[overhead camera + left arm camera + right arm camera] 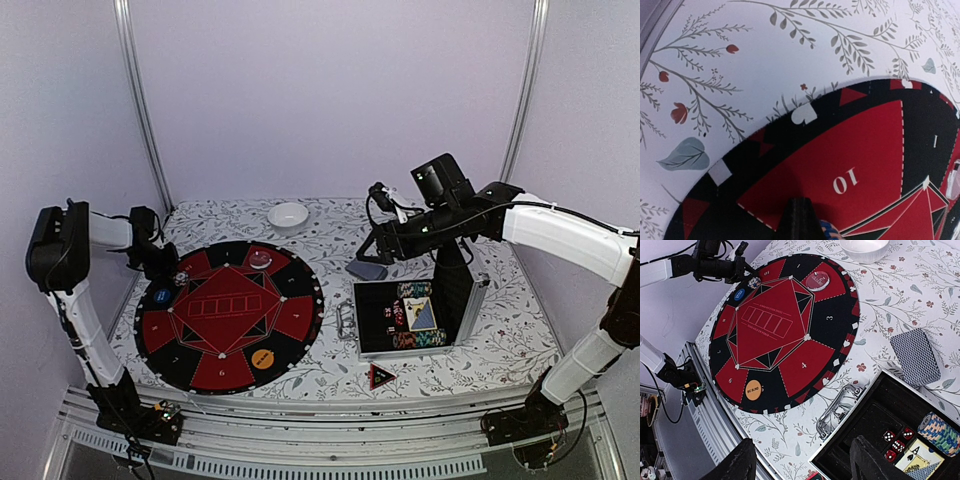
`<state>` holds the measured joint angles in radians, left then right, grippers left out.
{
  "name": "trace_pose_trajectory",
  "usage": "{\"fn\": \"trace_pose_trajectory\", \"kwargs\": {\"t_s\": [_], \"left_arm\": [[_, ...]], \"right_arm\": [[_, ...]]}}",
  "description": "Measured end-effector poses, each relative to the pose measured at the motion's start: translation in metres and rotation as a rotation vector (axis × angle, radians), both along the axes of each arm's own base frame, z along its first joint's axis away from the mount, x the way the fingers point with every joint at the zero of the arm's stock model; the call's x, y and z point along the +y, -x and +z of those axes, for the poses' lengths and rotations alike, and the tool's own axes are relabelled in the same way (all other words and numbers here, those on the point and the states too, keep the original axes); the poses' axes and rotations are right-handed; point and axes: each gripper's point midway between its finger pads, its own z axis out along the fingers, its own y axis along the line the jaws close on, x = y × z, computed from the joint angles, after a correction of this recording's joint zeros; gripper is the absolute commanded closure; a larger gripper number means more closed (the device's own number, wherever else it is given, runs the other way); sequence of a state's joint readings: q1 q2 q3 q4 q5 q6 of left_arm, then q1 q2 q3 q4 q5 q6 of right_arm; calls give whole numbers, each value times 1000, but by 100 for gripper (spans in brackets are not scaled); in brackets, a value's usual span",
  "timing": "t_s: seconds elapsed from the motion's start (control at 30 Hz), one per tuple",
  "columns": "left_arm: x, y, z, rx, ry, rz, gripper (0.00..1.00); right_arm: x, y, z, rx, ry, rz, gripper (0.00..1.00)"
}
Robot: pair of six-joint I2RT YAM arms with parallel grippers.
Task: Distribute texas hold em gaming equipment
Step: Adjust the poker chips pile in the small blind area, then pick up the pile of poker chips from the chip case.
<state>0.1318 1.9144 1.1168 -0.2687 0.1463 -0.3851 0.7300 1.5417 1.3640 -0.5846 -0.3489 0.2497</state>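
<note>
Left pincer [746, 276] closed at far-left rim of poker mat [790, 367], striped chip [754, 282] at tips; right pincer [800, 467] spread wide, empty, raised near open case [865, 420].

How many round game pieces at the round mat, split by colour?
Orange disc: 1
Blue disc: 1
Pale disc: 1
Striped chip: 1
Total: 4
</note>
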Motion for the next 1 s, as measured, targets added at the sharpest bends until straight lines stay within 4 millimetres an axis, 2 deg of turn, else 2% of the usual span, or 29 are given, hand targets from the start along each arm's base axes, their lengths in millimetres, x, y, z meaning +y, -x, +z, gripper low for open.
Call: {"fn": "trace_pose_trajectory", "kwargs": {"t_s": [0.17,0.3,0.4,0.53,0.6,0.73,0.8,0.9,1.0], "left_arm": [[3,1,4,10,-23,8,98],[14,-5,20,-4,-75,27,82],[22,-13,52,-59,-125,44,69],[25,-21,120,-200,-206,58,47],[17,-21,151,-266,-245,37,42],[-16,-13,203,-386,-293,-41,36],[-32,-8,221,-431,-296,-82,35],[-43,4,239,-480,-296,-117,34],[-48,15,241,-493,-286,-136,33]], "right_arm": [[-8,-3,-6,0,44,-34,35],[-21,-12,-17,1,135,-102,35],[-31,-23,-34,4,234,-171,35],[-49,-35,-68,21,406,-262,37],[-57,-40,-83,29,479,-294,40],[-67,-52,-106,31,597,-336,43],[-71,-57,-117,31,653,-356,46],[-78,-63,-131,32,725,-381,50],[-84,-68,-143,30,783,-399,53]]}}
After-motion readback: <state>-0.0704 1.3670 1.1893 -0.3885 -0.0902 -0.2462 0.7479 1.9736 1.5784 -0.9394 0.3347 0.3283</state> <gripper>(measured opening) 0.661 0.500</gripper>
